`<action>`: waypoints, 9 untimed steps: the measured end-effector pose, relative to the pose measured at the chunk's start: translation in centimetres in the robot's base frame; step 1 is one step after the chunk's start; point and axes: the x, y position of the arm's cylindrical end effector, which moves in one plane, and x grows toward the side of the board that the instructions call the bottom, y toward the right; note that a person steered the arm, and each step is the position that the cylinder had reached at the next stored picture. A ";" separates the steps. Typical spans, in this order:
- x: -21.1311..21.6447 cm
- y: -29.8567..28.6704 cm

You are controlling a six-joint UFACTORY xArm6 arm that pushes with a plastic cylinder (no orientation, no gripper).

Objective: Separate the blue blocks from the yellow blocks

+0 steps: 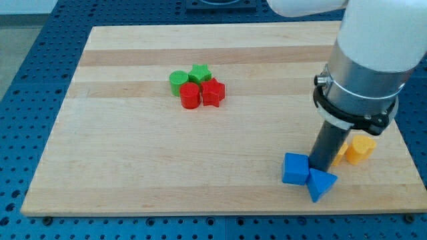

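Observation:
My tip (321, 169) stands at the view's lower right, touching the right side of a blue cube (295, 169) and just above a blue triangular block (320, 183). The two blue blocks touch each other. A yellow block (361, 148) sits to the right of the rod. A second yellow block (341, 152) shows only as a sliver beside the rod, mostly hidden. The rod stands between the blue blocks and the yellow blocks.
A cluster of two green blocks (179, 81) (199, 73) and two red blocks (189, 95) (213, 92) sits at the upper middle of the wooden board (133, 153). The arm's white body (373, 47) covers the board's upper right.

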 end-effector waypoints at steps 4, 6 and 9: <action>-5.5 -9.6; -0.3 -16.8; 5.8 -11.2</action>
